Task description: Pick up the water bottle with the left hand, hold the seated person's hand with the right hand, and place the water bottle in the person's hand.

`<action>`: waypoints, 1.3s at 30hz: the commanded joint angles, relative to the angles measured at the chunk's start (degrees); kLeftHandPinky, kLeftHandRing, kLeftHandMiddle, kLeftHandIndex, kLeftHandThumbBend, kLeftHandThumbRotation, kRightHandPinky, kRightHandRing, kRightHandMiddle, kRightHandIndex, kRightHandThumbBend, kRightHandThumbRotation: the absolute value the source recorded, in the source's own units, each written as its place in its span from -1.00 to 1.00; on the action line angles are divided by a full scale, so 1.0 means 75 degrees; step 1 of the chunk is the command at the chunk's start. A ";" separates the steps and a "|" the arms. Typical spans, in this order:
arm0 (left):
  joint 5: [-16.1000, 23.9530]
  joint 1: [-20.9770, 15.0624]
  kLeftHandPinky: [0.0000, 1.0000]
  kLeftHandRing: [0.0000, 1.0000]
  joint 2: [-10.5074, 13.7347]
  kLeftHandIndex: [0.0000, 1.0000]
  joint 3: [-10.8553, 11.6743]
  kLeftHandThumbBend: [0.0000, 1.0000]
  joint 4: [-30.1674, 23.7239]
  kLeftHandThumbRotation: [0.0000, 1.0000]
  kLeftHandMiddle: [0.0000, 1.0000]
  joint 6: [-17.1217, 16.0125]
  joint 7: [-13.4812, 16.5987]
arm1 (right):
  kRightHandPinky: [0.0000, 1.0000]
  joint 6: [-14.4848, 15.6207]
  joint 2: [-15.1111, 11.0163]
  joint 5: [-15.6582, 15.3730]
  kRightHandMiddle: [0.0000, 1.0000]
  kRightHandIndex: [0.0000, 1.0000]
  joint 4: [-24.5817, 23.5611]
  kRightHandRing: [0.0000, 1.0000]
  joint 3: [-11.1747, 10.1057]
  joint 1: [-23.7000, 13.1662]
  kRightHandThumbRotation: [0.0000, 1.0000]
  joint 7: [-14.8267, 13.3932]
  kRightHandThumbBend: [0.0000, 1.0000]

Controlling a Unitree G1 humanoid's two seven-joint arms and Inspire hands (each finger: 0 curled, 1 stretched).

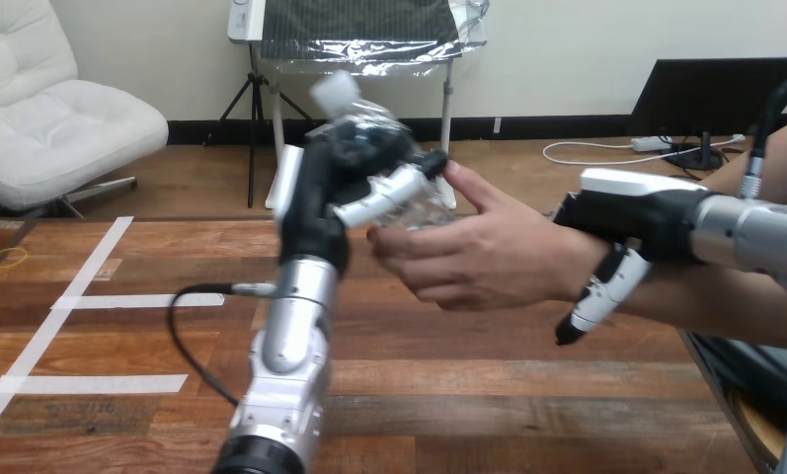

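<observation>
Left hand point(342, 163) grips bottle point(421, 200), person's hand point(468, 259) touching alongside; right hand point(631, 219) clasps over person's wrist point(559, 259).

**Both hands closed, arms raised over the table**

The left arm point(290, 365) rises steeply from the bottom edge, wrist bent toward the right. The left hand point(345, 158) is held high, its fingers curled round the bottle point(421, 202). The right arm point(754, 232) reaches in level from the right edge. The right hand point(631, 217) lies palm-down over the person's wrist point(567, 259), one finger point(596, 296) hooked down its near side.
</observation>
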 commanded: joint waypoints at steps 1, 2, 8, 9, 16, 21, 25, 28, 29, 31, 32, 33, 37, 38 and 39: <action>0.0021 -0.0715 -0.44 -0.35 -0.0180 -0.16 -0.0142 0.33 -0.0164 -1.00 -0.24 -0.0208 -0.0064 | -0.58 0.0183 0.0203 -0.0015 -0.26 -0.28 -0.0015 -0.42 0.0068 -0.0379 -1.00 -0.0077 0.70; 0.0008 -0.0716 -0.44 -0.35 -0.0222 -0.16 -0.0168 0.33 -0.0194 -1.00 -0.24 -0.0169 -0.0088 | -0.57 0.0190 0.0236 -0.0012 -0.25 -0.27 0.0000 -0.41 0.0076 -0.0398 -1.00 -0.0082 0.70; -0.0123 -0.0734 -0.43 -0.34 -0.0366 -0.15 -0.0246 0.34 -0.0246 -1.00 -0.23 -0.0054 -0.0250 | -0.53 0.0233 0.0342 -0.0050 -0.23 -0.29 0.0072 -0.37 0.0168 -0.0498 -1.00 -0.0107 0.69; -0.0146 -0.0736 -0.43 -0.34 -0.0387 -0.15 -0.0258 0.34 -0.0248 -1.00 -0.23 -0.0049 -0.0277 | -0.53 0.0224 0.0357 -0.0054 -0.24 -0.29 0.0092 -0.38 0.0180 -0.0510 -1.00 -0.0122 0.69; -0.0157 -0.0748 -0.42 -0.34 -0.0479 -0.16 -0.0382 0.38 -0.0262 -1.00 -0.24 0.0019 -0.0314 | -0.55 0.0201 0.0448 -0.0105 -0.27 -0.31 0.0177 -0.41 0.0258 -0.0593 -1.00 -0.0156 0.69; -0.0183 -0.0703 -0.42 -0.34 -0.0567 -0.16 -0.0460 0.39 -0.0345 -1.00 -0.23 0.0177 -0.0398 | -0.56 0.0214 0.0493 -0.0162 -0.29 -0.33 0.0183 -0.43 0.0292 -0.0624 -1.00 -0.0165 0.70; -0.0269 -0.0638 -0.43 -0.34 -0.0621 -0.16 -0.0503 0.37 -0.0442 -1.00 -0.23 0.0321 -0.0541 | -0.56 0.0225 0.0501 -0.0182 -0.28 -0.33 0.0185 -0.42 0.0311 -0.0634 -1.00 -0.0165 0.70; -0.0364 -0.0487 -0.43 -0.35 -0.0708 -0.16 -0.0577 0.37 -0.0671 -1.00 -0.24 0.0600 -0.0664 | -0.55 0.0266 0.0505 -0.0198 -0.26 -0.33 0.0186 -0.41 0.0313 -0.0619 -1.00 -0.0179 0.70; -0.0378 -0.0453 -0.43 -0.35 -0.0723 -0.16 -0.0595 0.37 -0.0724 -1.00 -0.24 0.0660 -0.0687 | -0.55 0.0276 0.0503 -0.0201 -0.26 -0.33 0.0187 -0.40 0.0313 -0.0615 -1.00 -0.0180 0.70; -0.0368 -0.0407 -0.43 -0.35 -0.0732 -0.15 -0.0626 0.37 -0.0801 -1.00 -0.24 0.0720 -0.0699 | -0.54 0.0289 0.0494 -0.0197 -0.25 -0.32 0.0190 -0.40 0.0312 -0.0610 -1.00 -0.0170 0.70; -0.0356 -0.0389 -0.43 -0.35 -0.0733 -0.15 -0.0641 0.37 -0.0835 -1.00 -0.24 0.0740 -0.0700 | -0.54 0.0294 0.0489 -0.0193 -0.25 -0.32 0.0192 -0.40 0.0313 -0.0609 -1.00 -0.0162 0.69; -0.0349 -0.0374 -0.43 -0.35 -0.0734 -0.15 -0.0651 0.37 -0.0863 -1.00 -0.24 0.0759 -0.0702 | -0.54 0.0299 0.0484 -0.0190 -0.25 -0.32 0.0193 -0.39 0.0314 -0.0608 -1.00 -0.0158 0.69; -0.0338 -0.0293 -0.43 -0.35 -0.0729 -0.15 -0.0709 0.37 -0.0998 -1.00 -0.24 0.0831 -0.0737 | -0.54 0.0327 0.0457 -0.0205 -0.25 -0.32 0.0187 -0.39 0.0337 -0.0603 -1.00 -0.0140 0.69; -0.0339 -0.0284 -0.43 -0.35 -0.0727 -0.15 -0.0716 0.37 -0.1012 -1.00 -0.24 0.0832 -0.0746 | -0.54 0.0334 0.0455 -0.0199 -0.25 -0.32 0.0186 -0.39 0.0337 -0.0601 -1.00 -0.0138 0.69; -0.0340 -0.0277 -0.43 -0.35 -0.0726 -0.16 -0.0722 0.37 -0.1026 -1.00 -0.24 0.0837 -0.0753 | -0.54 0.0339 0.0454 -0.0196 -0.25 -0.32 0.0185 -0.39 0.0337 -0.0599 -1.00 -0.0137 0.69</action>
